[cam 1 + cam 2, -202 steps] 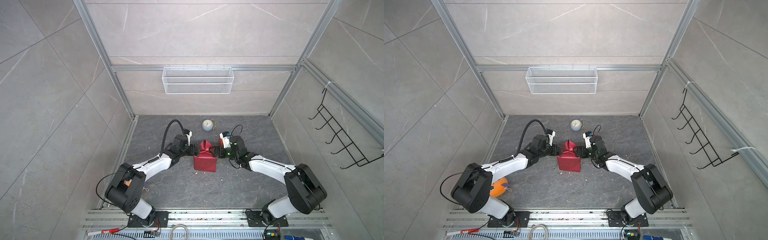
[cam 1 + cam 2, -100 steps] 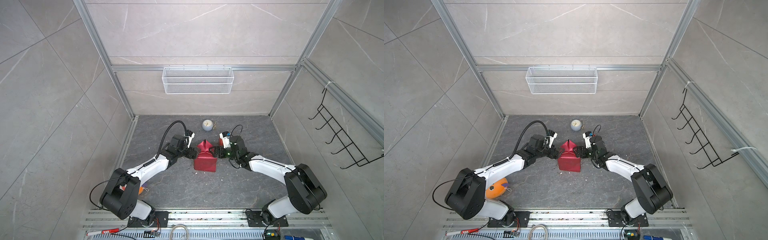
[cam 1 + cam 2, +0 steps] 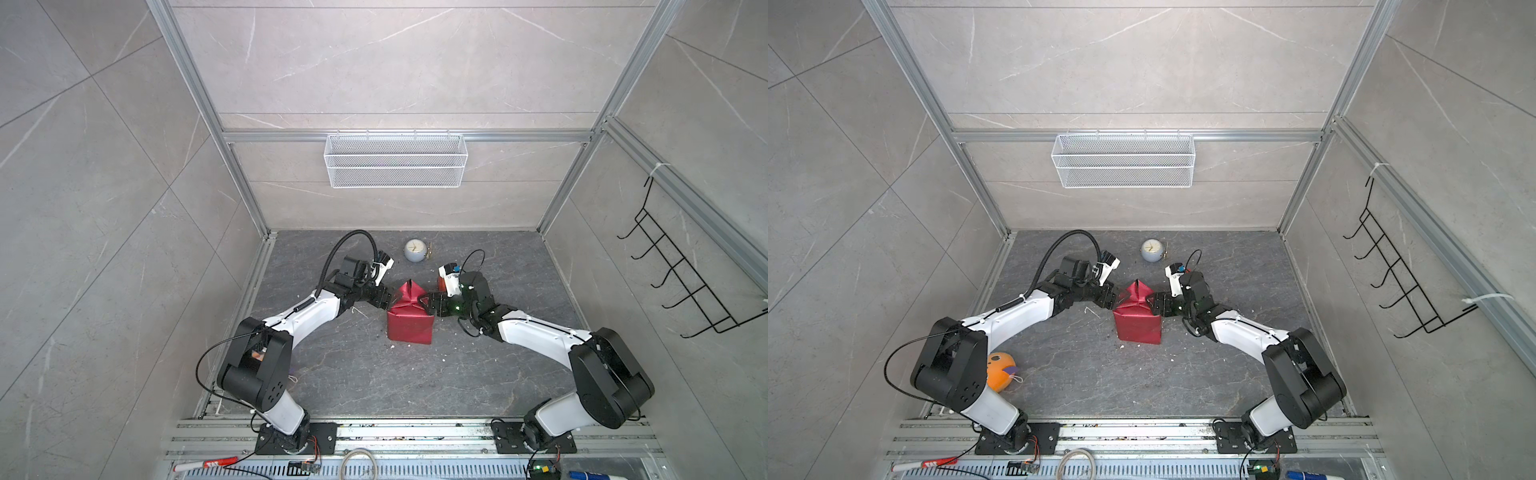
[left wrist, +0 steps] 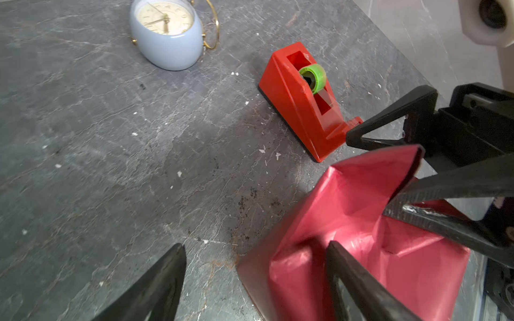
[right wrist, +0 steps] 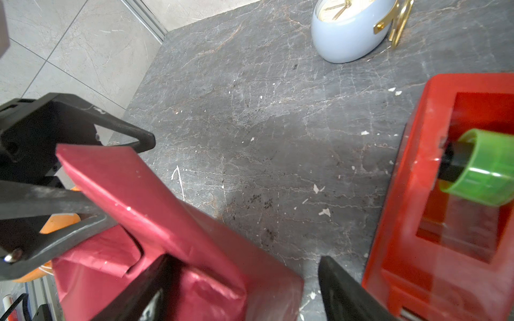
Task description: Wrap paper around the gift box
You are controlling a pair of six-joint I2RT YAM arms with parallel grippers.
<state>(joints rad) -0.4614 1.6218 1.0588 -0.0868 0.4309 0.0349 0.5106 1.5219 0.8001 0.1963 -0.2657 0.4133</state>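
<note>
Our left end effector [image 3: 383,298] and right end effector [image 3: 428,300] both stand open, flanking the raised far end of the paper [image 3: 409,328]. The box sits hidden inside it, mid-surface [image 3: 374,374]. We should fold that end down evenly from both sides and crease it at the box edge. The dispenser [image 4: 303,105] crowds the right side; the clock [image 4: 167,36] stands well apart.

Paper [image 3: 409,328] covers the box entirely. The dispenser [image 3: 441,284], at its 1 o'clock, is mostly hidden behind the right arm [image 3: 536,332] and cropped in the right wrist view. The ball [image 3: 996,380], at 8 o'clock, sits half behind the left arm [image 3: 951,365].
</note>
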